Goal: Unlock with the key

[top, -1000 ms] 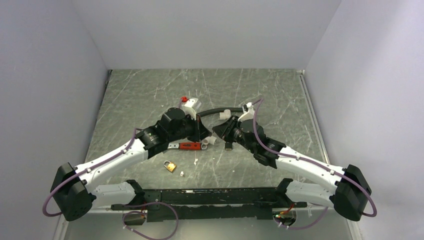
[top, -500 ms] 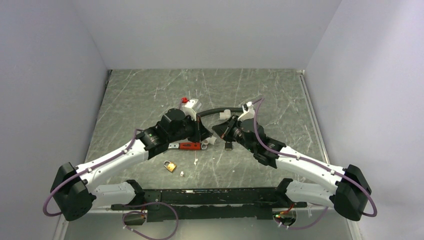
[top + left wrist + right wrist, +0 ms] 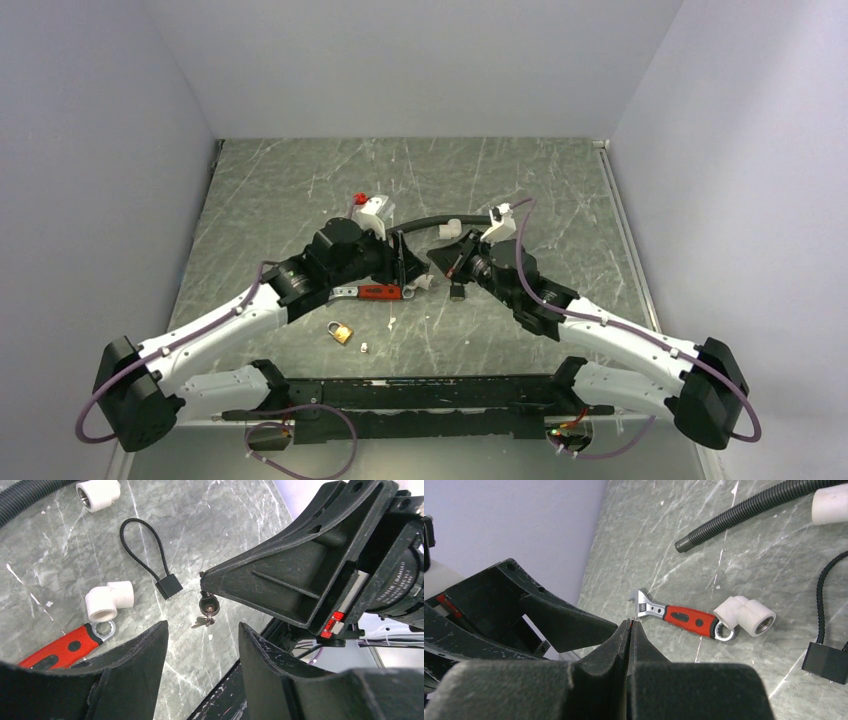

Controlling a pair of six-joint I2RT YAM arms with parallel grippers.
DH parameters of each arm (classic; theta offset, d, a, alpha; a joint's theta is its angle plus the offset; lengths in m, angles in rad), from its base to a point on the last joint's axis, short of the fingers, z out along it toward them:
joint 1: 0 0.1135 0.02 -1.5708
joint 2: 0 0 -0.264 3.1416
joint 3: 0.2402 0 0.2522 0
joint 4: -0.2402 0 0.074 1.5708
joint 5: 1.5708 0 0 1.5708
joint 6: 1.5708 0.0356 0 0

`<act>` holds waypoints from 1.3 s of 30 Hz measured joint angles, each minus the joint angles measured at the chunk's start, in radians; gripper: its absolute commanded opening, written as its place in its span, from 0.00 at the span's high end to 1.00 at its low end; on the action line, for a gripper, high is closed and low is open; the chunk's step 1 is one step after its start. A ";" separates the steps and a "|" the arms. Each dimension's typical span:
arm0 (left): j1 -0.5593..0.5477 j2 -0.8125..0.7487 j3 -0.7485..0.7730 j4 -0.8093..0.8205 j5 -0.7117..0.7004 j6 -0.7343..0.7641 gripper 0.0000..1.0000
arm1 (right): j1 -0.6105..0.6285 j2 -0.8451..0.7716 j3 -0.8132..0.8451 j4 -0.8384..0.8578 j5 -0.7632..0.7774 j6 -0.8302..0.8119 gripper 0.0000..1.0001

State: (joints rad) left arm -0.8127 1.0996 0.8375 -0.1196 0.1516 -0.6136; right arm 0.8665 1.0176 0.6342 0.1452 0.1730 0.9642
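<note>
here right end effector pinches the key, left end effector spread; motor label blurred.

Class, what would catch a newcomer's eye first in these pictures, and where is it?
The two black hands face each other at mid-table: the right hand is pinched shut with the key dangling from its tip, opposite the open left hand. Next comes the red-handled wrench lying beside a white elbow fitting, and the brass padlock nearer the arm bases.
</note>
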 measured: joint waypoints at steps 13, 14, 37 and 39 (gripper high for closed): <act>0.001 -0.105 -0.048 0.002 0.071 0.117 0.52 | 0.000 -0.119 -0.032 0.071 -0.143 -0.188 1.00; 0.001 -0.111 -0.048 0.008 0.094 0.129 0.52 | 0.000 -0.138 -0.037 0.084 -0.163 -0.203 1.00; 0.001 -0.147 -0.185 0.335 0.406 0.293 0.47 | 0.000 -0.256 -0.014 0.133 -0.325 -0.229 1.00; 0.001 -0.146 -0.195 0.364 0.414 0.295 0.46 | 0.000 -0.256 -0.010 0.134 -0.332 -0.225 1.00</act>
State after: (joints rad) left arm -0.8120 0.9539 0.6426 0.2443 0.5655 -0.3187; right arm 0.8661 0.7620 0.6247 0.2787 -0.1593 0.7395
